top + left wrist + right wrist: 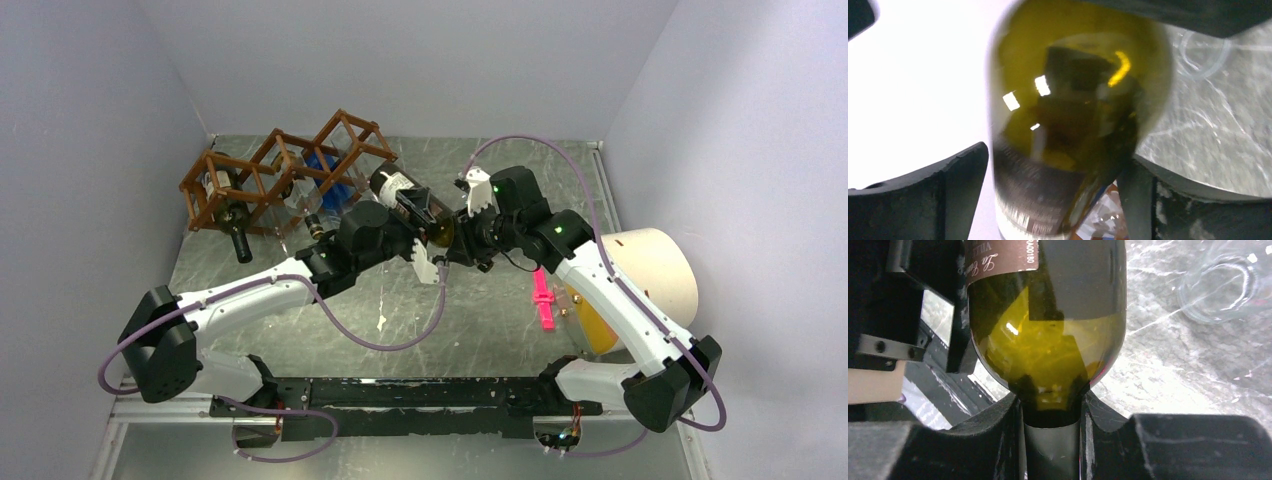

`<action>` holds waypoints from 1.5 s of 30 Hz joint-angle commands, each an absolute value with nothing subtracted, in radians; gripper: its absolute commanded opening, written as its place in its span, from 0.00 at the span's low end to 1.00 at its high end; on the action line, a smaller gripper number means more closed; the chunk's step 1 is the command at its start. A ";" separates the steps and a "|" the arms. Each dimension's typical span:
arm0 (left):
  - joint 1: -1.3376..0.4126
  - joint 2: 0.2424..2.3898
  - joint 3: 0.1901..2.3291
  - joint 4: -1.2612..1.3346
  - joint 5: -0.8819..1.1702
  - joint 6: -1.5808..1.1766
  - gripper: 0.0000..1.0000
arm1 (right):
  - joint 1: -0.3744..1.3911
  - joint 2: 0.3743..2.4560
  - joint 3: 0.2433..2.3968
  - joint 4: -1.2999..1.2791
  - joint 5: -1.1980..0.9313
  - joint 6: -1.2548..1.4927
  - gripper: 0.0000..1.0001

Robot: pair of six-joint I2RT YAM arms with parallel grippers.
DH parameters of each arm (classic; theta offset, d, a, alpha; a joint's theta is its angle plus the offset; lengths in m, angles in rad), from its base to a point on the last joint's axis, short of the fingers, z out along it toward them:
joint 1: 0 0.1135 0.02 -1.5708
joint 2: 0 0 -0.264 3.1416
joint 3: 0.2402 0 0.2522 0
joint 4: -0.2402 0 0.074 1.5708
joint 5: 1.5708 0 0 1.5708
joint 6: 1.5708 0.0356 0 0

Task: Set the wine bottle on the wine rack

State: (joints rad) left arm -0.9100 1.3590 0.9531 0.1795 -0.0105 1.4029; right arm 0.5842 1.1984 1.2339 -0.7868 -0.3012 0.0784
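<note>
The wine bottle [408, 200] is held between the two arms near mid-table, just right of the wine rack [285, 165]. Its long axis runs diagonally, base aimed at the rack and neck pointing back toward the right gripper [1052, 412], which is clamped tight on that neck. The left gripper [1058, 175] straddles the fat body, but it's wide open, not squeezing. The left arm sits on the rack side.

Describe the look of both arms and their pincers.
The left arm and right arm have white shells, black joints and a looping lilac cable each. Small green lights glow on the right arm. The left pincer and right pincer are black with white finger plates.
</note>
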 commanded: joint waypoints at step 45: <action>-0.295 1.046 1.297 -0.326 -0.264 -0.145 0.99 | 0.839 1.723 1.677 -0.058 0.029 0.462 0.00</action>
State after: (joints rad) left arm -0.3035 1.0599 1.2434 -0.2344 -0.2321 -0.1173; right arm 0.8162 1.6276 1.5120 -0.2062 -0.0483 0.4362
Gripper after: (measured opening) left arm 0.993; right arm 0.366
